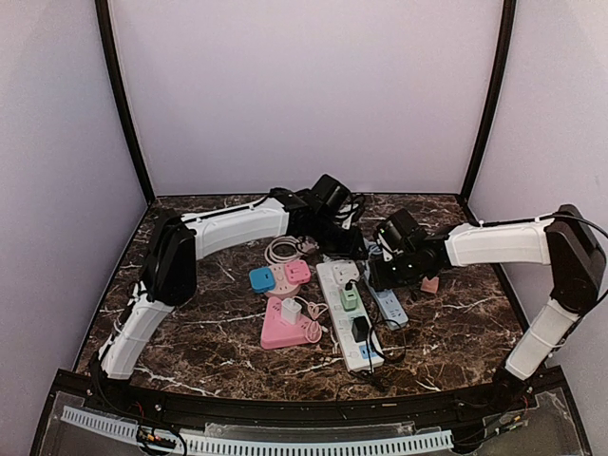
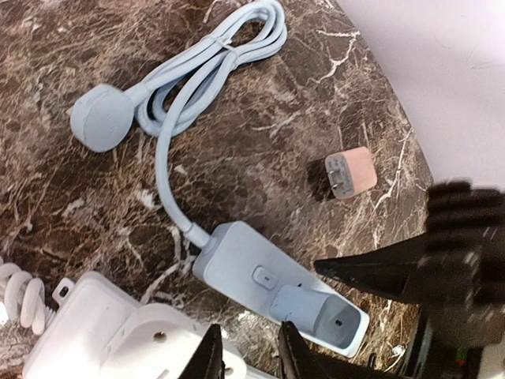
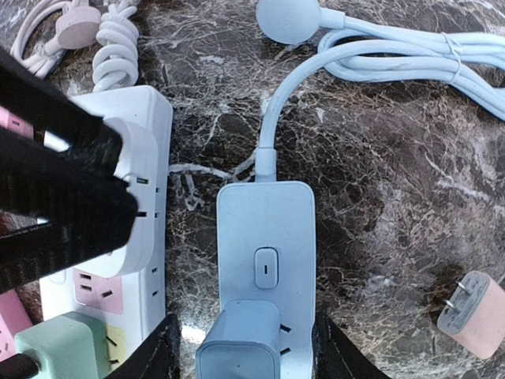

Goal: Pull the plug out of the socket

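Observation:
A light blue power strip [image 3: 266, 237] lies on the marble table with a light blue plug [image 3: 241, 347] seated around its middle. My right gripper [image 3: 246, 351] straddles that part. Its fingers stand open, one on each side of the strip, and clear of the plug. The same strip [image 2: 260, 272] and plug [image 2: 312, 312] show in the left wrist view, with a right finger [image 2: 379, 268] beside them. My left gripper [image 2: 248, 355] hovers over the white power strip [image 2: 87, 332], its jaws a narrow gap apart with nothing between them.
The blue strip's coiled cable [image 2: 213, 63] lies beyond it. A loose pink plug [image 3: 477, 316] rests on the table to the right. The white strip [image 1: 347, 313] carries green and black plugs, and pink sockets [image 1: 285, 328] sit to its left.

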`<state>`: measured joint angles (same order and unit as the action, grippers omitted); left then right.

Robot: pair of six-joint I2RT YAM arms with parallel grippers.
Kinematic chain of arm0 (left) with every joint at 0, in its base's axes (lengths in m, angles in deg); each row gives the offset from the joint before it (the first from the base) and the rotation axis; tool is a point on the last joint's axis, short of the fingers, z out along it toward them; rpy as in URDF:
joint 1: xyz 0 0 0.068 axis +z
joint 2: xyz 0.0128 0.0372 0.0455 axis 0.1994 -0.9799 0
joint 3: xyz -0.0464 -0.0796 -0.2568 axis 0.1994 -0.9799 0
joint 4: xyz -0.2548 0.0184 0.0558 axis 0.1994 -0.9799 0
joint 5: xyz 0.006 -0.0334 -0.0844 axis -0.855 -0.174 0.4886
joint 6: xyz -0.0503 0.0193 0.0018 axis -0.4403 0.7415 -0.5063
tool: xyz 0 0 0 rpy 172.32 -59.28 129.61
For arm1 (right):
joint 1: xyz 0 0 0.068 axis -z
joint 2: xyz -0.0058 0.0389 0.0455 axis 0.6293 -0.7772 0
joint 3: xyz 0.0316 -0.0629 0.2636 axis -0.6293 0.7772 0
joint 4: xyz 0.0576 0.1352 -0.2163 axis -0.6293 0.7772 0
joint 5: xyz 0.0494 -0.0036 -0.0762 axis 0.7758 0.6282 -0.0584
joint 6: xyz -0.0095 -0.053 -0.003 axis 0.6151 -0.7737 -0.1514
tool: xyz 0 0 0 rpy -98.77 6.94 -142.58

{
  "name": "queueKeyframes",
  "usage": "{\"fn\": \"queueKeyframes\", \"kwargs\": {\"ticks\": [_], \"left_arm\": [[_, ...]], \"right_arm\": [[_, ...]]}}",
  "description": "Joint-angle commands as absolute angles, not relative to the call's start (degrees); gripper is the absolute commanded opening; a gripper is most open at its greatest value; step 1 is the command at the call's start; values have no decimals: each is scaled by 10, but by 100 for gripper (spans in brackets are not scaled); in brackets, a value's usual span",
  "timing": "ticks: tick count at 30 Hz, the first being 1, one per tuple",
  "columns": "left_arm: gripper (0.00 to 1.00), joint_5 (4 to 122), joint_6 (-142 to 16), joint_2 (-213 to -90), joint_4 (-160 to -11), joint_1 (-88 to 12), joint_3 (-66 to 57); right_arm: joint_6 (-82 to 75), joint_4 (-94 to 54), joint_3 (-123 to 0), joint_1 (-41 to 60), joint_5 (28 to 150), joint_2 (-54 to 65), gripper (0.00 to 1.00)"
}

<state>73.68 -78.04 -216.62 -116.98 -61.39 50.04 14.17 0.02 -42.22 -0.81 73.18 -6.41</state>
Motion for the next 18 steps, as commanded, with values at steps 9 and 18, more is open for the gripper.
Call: {"fn": "queueKeyframes", "kwargs": {"ticks": [9, 18], "left_arm": [[17, 785, -780, -2248, -1172, -623, 601], [12, 768, -771, -2285, -1185, -637, 624]], "right_arm": [[151, 18, -432, -36, 688, -57, 19], [162, 17, -436, -51, 682, -60, 12]]}}
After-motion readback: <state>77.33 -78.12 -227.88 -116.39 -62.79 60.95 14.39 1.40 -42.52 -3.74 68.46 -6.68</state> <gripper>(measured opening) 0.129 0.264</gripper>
